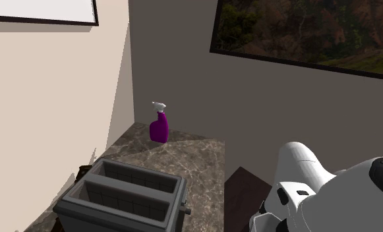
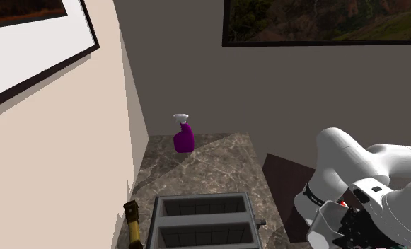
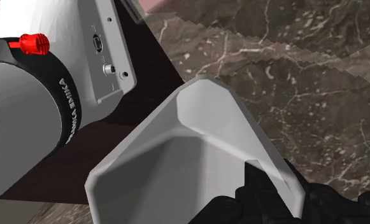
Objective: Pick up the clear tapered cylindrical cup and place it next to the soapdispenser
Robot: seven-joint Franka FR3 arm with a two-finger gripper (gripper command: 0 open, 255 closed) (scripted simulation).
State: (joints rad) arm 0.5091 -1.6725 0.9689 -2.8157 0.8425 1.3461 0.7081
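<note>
The pale grey cup (image 3: 177,159) is off the desk (image 1: 183,165), caught in the black gripper (image 3: 282,189). The jaws are closed narrow on one side of its rim, one finger inside the wall and one outside. From the hand's camera I look straight into the cup's open, tapering inside. The soap dispenser, a purple bottle (image 1: 159,126) with a white trigger head, stands upright in the far corner of the mottled brown stone desk, where the two walls meet. The cup is held well apart from that bottle, close against the white arm (image 2: 359,163). A grey two-slot toaster (image 1: 120,198) sits on the desk, also well away from the bottle and nearer the arm. A dark-framed landscape painting (image 1: 302,33) hangs on the wall above the bottle.
</note>
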